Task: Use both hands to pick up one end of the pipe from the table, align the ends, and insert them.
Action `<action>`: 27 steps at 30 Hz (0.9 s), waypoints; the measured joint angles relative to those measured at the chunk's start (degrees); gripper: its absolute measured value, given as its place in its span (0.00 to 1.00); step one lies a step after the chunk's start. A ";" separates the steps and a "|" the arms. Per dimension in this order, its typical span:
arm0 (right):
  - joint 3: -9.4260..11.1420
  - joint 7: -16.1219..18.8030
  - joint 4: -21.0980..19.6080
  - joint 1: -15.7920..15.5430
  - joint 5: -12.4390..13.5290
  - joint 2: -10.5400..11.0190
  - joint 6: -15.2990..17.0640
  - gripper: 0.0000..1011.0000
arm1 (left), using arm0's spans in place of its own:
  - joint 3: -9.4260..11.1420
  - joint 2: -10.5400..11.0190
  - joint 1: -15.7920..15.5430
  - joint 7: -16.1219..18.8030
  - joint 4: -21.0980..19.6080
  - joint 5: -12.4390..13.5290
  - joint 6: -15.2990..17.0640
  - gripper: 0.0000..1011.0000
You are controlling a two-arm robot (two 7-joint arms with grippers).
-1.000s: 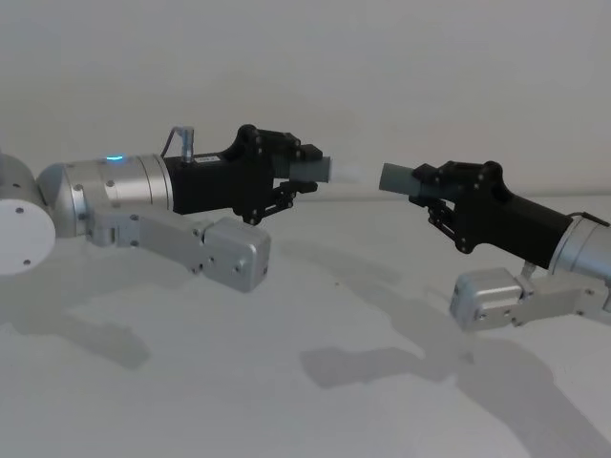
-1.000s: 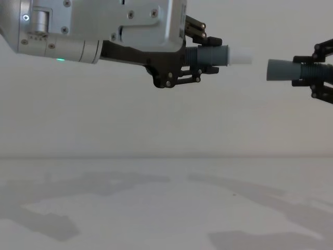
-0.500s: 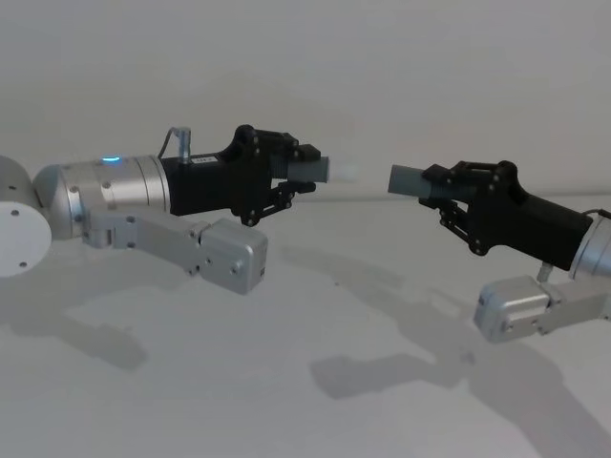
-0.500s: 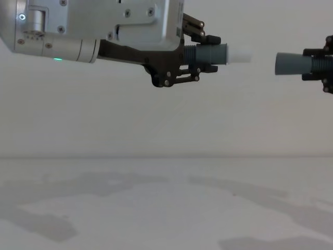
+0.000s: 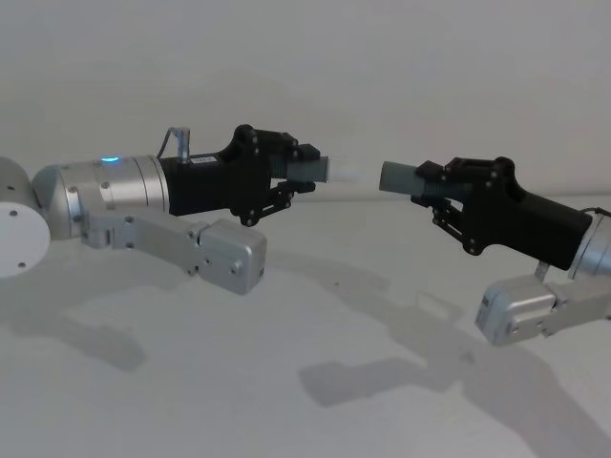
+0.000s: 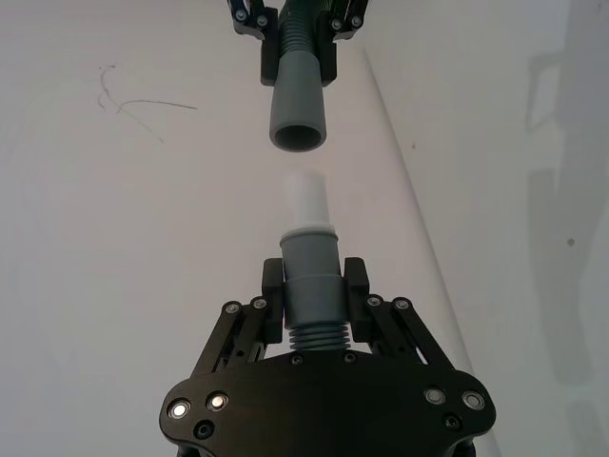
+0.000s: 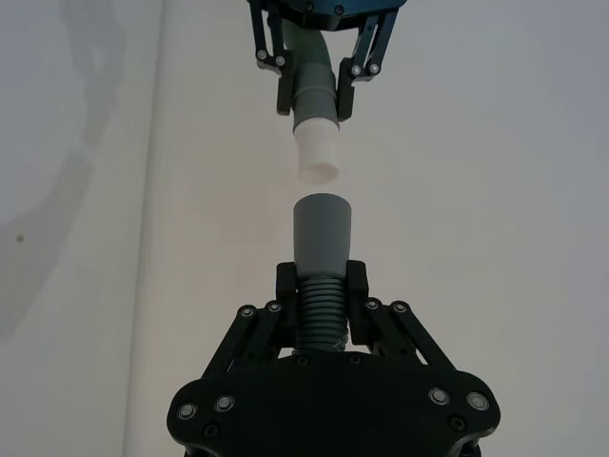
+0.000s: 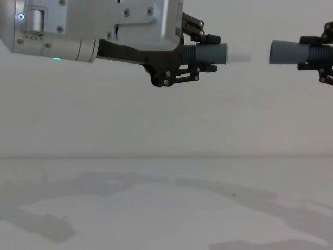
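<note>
i see my left gripper [image 5: 304, 175] clamping the white-tipped pipe [image 5: 326, 172], right gripper [image 5: 431, 189] clamping the hollow piece [image 5: 399, 177], ends just apart

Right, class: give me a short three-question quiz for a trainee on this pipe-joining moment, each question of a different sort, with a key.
1. True or false: the white tip already sits inside the hollow grey mouth.
2. Multiple choice: which gripper holds the white-tipped pipe piece? A) left gripper B) right gripper C) neither, it lies on the table.
3. Fill in: in the chest view, both pipe pieces are held ____ the table.

Key
1. False: a gap separates the two ends, which face each other.
2. A; the right gripper's fingers clamp the open-mouthed pipe piece.
3. above
</note>
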 joint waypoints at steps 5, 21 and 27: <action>-0.29 0.49 0.10 0.41 0.15 -0.71 -0.09 0.26 | -0.02 0.02 0.02 0.00 -0.03 0.02 0.00 0.35; -1.75 1.66 1.15 1.94 0.16 -2.79 -0.11 0.26 | -0.08 0.06 0.08 0.00 -0.06 0.01 0.00 0.35; -2.12 1.90 1.42 2.59 0.26 -3.41 0.16 0.26 | -0.09 0.07 0.08 0.00 -0.06 0.01 0.02 0.35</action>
